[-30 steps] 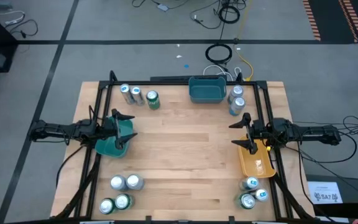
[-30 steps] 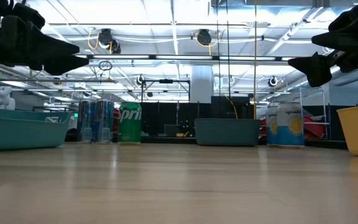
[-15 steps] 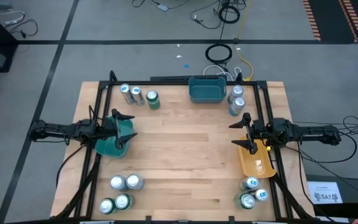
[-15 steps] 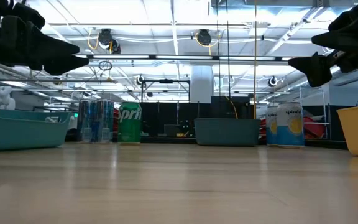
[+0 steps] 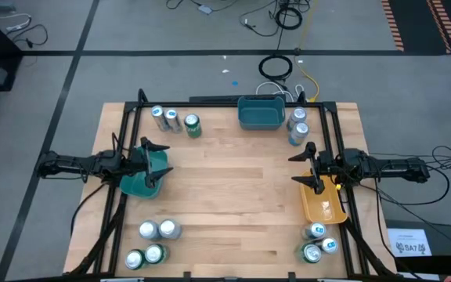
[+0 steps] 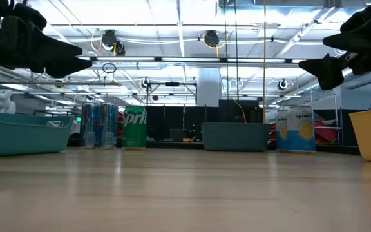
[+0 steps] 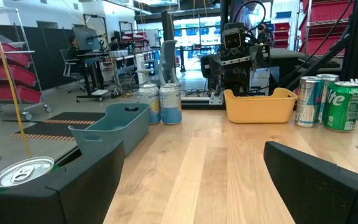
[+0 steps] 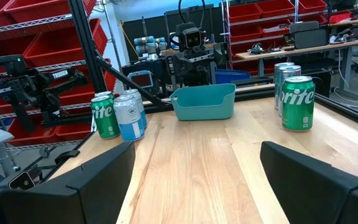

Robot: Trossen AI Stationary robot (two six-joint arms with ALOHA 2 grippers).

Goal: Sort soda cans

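My left gripper (image 5: 156,163) hung with its fingers spread wide over the teal rectangular plastic tray (image 5: 141,185) at the left table edge; my right gripper (image 5: 306,165) was not quite as wide apart by the yellow rectangular plastic tray (image 5: 320,205) on the right, both holding nothing. The small metal soda cans (image 5: 175,121) sat in clusters near all four corners of the wooden table (image 5: 229,188); a blue-grey plastic tray (image 5: 259,114) stood at the far edge between the two far clusters.
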